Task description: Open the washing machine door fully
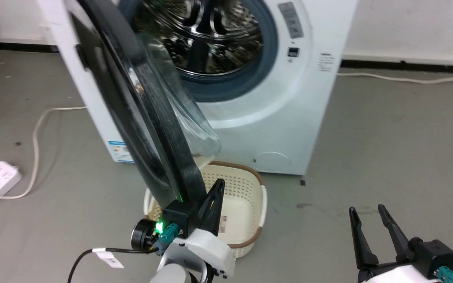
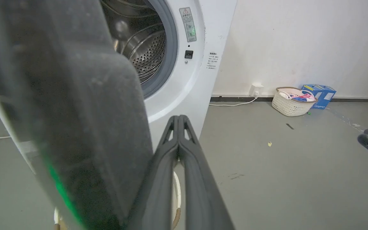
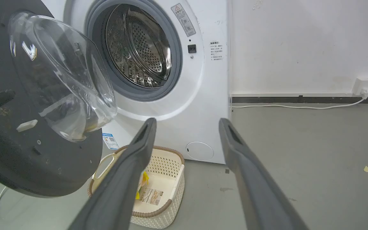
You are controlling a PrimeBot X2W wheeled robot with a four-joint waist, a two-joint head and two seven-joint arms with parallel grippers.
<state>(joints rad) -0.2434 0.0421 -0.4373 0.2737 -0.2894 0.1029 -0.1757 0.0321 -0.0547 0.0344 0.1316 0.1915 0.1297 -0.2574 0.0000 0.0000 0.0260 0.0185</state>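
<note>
1. The round glossy black door point(image 1: 163, 129), with its bulging clear glass window, stands swung well out from the white front-loading washing machine point(image 1: 273, 118), above a cream perforated basket point(image 1: 250, 188).
2. The left claw point(image 1: 218, 184) is closed and holds nothing. Its fingers lie along the door's inner face near the lower rim, probably to push it wider.
3. The right claw point(image 1: 367, 208) hangs open and empty, well apart from the door.

A: Landmark is the washing machine point(image 2: 184, 92). Door?

B: The washing machine door point(image 2: 69, 111) stands swung out, dark and blurred, before the machine's left half. Green glow point(image 2: 59, 191) near its lower edge.

A: Left gripper point(image 2: 178, 123)?

B: Below the machine's drum opening point(image 2: 145, 48), fingers pressed together, nothing between. Just beside the door's edge; contact unclear.

A: Right of the machine?

B: Wall socket point(image 2: 256, 90), white cable point(image 2: 232, 104), then a cream basket point(image 2: 294, 105) with clothes and a blue box point(image 2: 319, 92).
</note>
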